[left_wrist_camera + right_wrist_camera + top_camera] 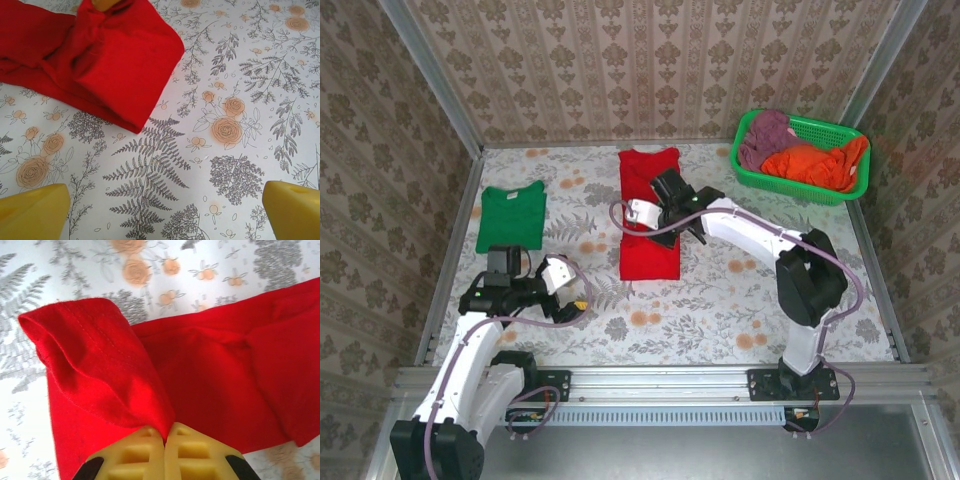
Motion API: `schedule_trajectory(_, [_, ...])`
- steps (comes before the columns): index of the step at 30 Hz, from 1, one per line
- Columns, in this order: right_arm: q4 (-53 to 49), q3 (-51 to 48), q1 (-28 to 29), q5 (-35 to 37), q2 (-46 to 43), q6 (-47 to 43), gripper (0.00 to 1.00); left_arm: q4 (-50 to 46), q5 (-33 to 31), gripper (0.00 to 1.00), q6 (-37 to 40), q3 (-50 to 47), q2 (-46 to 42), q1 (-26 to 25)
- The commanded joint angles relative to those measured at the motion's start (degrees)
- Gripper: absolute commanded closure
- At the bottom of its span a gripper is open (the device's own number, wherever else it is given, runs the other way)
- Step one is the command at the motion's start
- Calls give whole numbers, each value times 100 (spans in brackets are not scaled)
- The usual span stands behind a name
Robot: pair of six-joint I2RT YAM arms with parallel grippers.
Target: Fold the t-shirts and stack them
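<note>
Red cloth is seen from the overhead camera: the red t-shirt (pixel 648 258) is spread as a long strip at the middle of the flowered table (pixel 720 310). The right gripper (pixel 662 228) is set down on its middle, so the shirt stretches beyond it and back toward its arm's base. The green t-shirt (pixel 511 218) lies folded flat just beyond the left gripper (pixel 578 308), well apart from the right one. A green basket (pixel 820 125) heaped with orange and purple cloth is placed far off to the right gripper's right.

From the left wrist camera, the left gripper (pixel 165 210) is held spread wide, with nothing between its yellow fingers (pixel 35 212). Bare tablecloth lies directly under it. The red t-shirt (pixel 120 70) lies ahead and to its left, not touched, with a bunched fold drawn up at the top edge.

From the right wrist camera, the right gripper (pixel 165 440) is clamped tight on a raised fold of the red t-shirt (pixel 215 375). The fold is lifted ahead and to the left of the fingers, while the rest of the shirt lies flat in front and to the right.
</note>
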Motion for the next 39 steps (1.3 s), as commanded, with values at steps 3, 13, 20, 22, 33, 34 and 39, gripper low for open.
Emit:
schedule_trajectory(3, [-85,585,-246,-175,526,-280,100,100,60,0,-74,-79,10,15])
schedule_trajectory(13, [-110,1045,-443,-189,1185,-324,100,112,62,0,-139,-62,22,15])
schedule_trajectory(20, [23,1217,-551,-60,1480,-257,100,173,91,0,-175,-80,33,12])
schedule_trajectory(22, [59,1316,-560,-56,1558,-229,100,195,106,0,-179,-87,46,17])
schedule_trajectory(33, [19,1907,-613,14,2050,-131,100,208,114,0,-201,-123,42,12])
schedule_trajectory(34, [23,1938,-613,48,2086,-115,100,204,116,0,-205,-121,36,13])
schedule_trajectory(39, [116,1980,-654,278,2199,25,100,205,107,0,-206,-131,33,13])
